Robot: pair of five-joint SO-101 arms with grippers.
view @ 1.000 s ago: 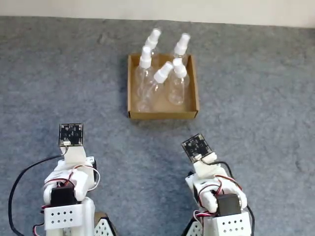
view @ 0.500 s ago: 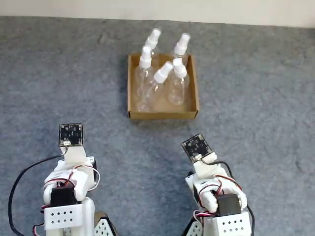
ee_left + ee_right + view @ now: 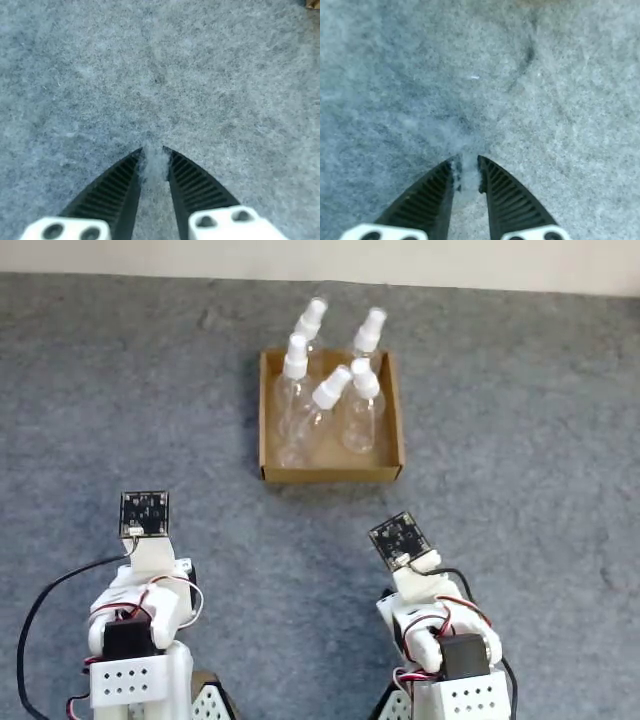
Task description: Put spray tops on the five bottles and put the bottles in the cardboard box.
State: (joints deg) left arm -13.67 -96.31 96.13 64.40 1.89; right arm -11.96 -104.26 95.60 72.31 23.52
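A cardboard box sits on the grey carpet at the middle back in the high view. Inside it stand several clear bottles, each with a white spray top; some lean against one another. Both arms are folded back at the near edge, well short of the box. My left gripper hangs over bare carpet, shut with nothing held. My right gripper is likewise shut and holds nothing, just above the carpet. The left arm and right arm sit side by side.
Grey carpet spreads wide on both sides of the box and between it and the arms. A pale wall strip runs along the far edge. A black cable loops beside the left arm's base.
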